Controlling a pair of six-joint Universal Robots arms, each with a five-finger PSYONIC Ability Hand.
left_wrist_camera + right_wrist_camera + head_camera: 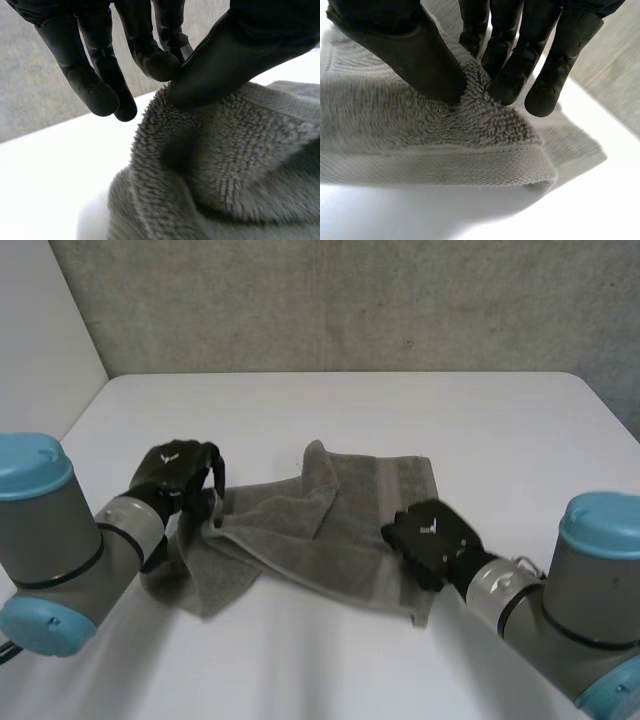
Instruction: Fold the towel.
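Fingers (pixel 155 60) of the left hand (pixel 180 472) and right hand (pixel 430 535) pinch the grey towel (pixel 350 530) at their tips; such shallow pinches could slip when lifted.

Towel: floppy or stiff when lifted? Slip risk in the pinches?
Likely floppy: the towel lies creased and bunched, so it should sag between the left hand and right hand. Probably not slippery: its fuzzy pile bunches in both pinches.
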